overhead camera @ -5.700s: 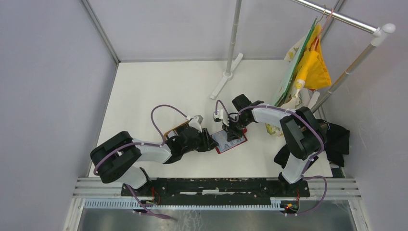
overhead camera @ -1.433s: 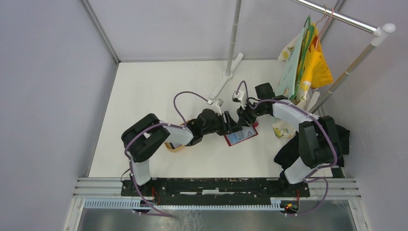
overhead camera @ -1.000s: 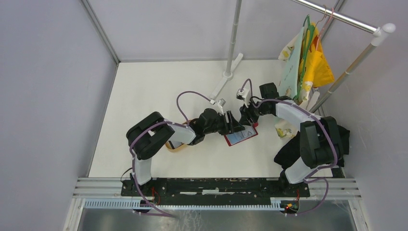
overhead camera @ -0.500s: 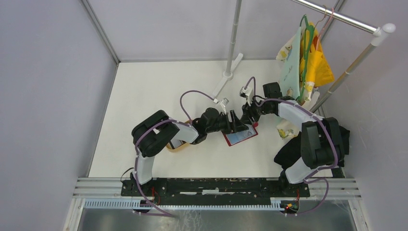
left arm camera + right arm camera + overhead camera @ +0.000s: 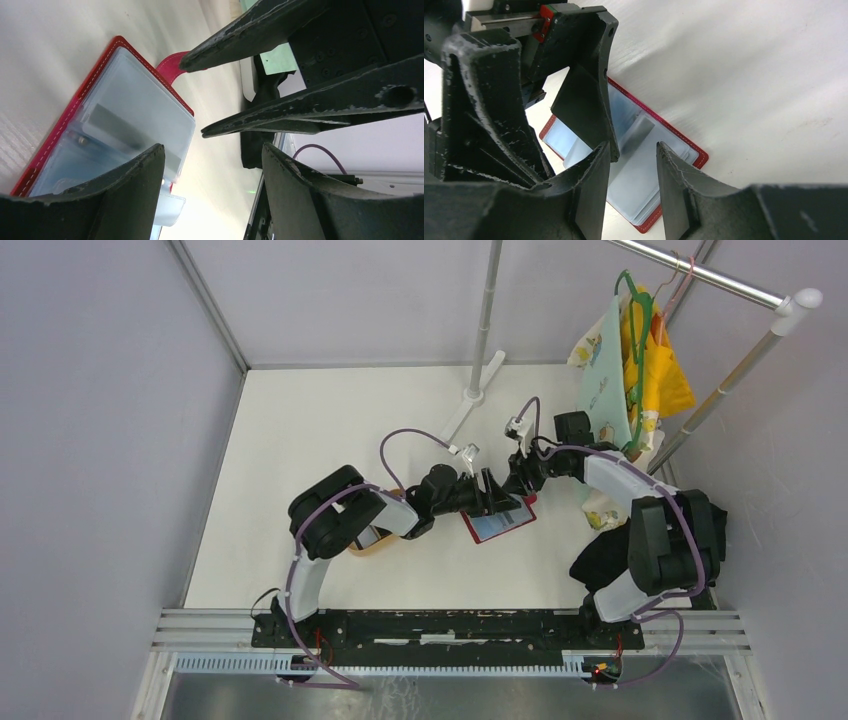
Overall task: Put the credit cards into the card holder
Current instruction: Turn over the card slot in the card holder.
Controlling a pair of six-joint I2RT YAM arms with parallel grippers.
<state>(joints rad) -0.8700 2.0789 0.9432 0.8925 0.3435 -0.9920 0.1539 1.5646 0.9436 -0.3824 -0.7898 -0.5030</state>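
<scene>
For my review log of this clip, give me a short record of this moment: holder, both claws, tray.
card holder: lying open on the table, pocket panels facing up
snap tab: sticking out past one edge
left claw: open, nothing between the fingers, low over the holder
right claw: fingers apart, nothing seen between them, over the holder
wooden tray: partly hidden under the left arm

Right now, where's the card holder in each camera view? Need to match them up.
Top external: card holder lies open at centre, between the tips of the two arms.
Left wrist: card holder in the left half, running up from the bottom edge.
Right wrist: card holder at centre, partly behind the fingers.
Shared landmark: its red border, visible in all three.
</scene>
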